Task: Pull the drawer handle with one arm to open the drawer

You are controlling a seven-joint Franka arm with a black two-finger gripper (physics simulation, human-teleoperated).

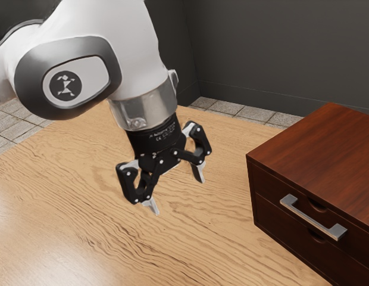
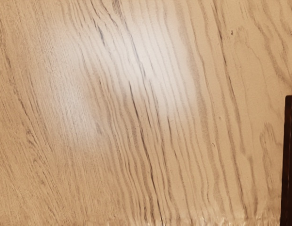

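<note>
Spread wide and empty, my tool (image 1: 177, 193) hangs fingers-down over the bare desk (image 1: 65, 226), touching nothing. The wrist view agrees, with wood grain under the hand and a dark sliver of the cabinet (image 2: 290, 160) at one side.

Outward from the tool in the exterior view, the dark wooden cabinet (image 1: 327, 149) stands on the desk at about three o'clock, well apart from my fingers. Its silver drawer handle (image 1: 312, 217) is a flat bar standing off the front, and it runs from ten o'clock down to four o'clock. The drawer (image 1: 271, 182) looks shut, with its front flush with the panel below and no gap showing.

By my reckoning the task has not really begun. I have no contact and no grasp, and nothing has been pulled. What is left is the whole of it: carry the tool across to the bar, turn it so the fingers straddle the bar, close, and draw back away from the cabinet.

Several things are hard to read. The cabinet is cut off at the three o'clock and five o'clock edges, so I cannot see its full width or base. The bar lies above the seam between the two fronts, and it belongs to the upper front. My own forearm hides the desk behind it at eleven o'clock.
</note>
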